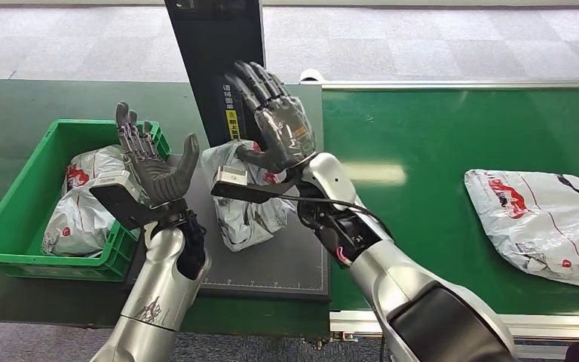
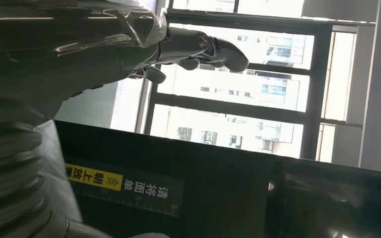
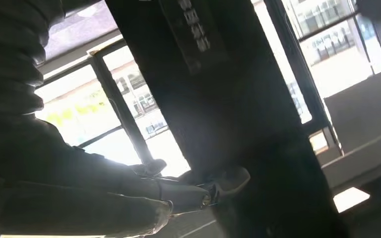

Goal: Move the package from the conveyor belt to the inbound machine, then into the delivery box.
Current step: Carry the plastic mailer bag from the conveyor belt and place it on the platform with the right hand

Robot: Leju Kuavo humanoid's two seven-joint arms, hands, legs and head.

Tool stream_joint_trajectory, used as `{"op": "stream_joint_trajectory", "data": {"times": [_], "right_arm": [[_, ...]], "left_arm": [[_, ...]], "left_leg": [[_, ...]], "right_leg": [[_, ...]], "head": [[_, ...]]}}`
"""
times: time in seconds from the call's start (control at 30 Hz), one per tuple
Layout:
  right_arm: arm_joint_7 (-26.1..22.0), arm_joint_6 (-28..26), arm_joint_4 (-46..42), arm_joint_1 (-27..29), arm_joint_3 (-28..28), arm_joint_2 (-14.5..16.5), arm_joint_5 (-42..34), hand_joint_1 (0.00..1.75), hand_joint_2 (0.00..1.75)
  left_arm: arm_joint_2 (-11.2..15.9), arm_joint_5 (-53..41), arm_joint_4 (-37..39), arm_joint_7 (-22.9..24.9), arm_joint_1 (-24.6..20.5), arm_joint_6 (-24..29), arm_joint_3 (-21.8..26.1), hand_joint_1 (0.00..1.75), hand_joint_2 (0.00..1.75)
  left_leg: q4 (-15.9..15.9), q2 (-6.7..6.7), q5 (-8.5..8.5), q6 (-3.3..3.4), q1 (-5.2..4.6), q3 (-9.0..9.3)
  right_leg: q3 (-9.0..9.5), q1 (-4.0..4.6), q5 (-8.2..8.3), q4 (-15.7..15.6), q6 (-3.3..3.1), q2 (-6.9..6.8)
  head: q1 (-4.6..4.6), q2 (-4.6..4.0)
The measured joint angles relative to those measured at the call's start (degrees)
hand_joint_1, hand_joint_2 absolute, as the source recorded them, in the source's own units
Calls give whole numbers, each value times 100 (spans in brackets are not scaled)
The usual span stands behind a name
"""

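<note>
A crumpled white package (image 1: 245, 197) lies on the dark scanning plate (image 1: 271, 264) of the inbound machine, in front of its black upright post (image 1: 215, 53). My right hand (image 1: 275, 117) is raised above the package, palm turned away from me, fingers close together, holding nothing. My left hand (image 1: 149, 158) is lifted beside the package, between it and the green delivery box (image 1: 15, 204), fingers apart and empty. Two white packages (image 1: 83, 204) lie in that box. Another white package (image 1: 546, 219) rests on the green conveyor belt (image 1: 437, 136) at the far right. The left wrist view shows fingers (image 2: 198, 47) against windows.
The black post carries a yellow label (image 1: 233, 121), seen closer as a yellow label (image 2: 92, 177) in the left wrist view. The conveyor's metal rail (image 1: 543, 324) runs along its near edge. Dark green tabletop (image 1: 22, 113) surrounds the box.
</note>
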Motion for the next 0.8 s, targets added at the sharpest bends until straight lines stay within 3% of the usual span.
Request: {"op": "stream_joint_trajectory", "data": {"times": [0.33, 0.8], "right_arm": [[-605, 140, -1199, 441, -924, -189, -1226, 0, 175], [-626, 518, -2370, 1255, -1147, -589, -1796, 0, 175]], "left_arm": [[96, 44, -19, 0, 55, 72, 41, 0, 175], [202, 39, -78, 0, 102, 36, 91, 0, 175]], "left_leg": [[0, 2, 0, 0, 0, 1], [0, 0, 0, 0, 0, 1]], "right_leg": [[0, 0, 0, 0, 0, 0], [0, 0, 0, -1, 0, -1]], "head": [[0, -1], [0, -1]]}}
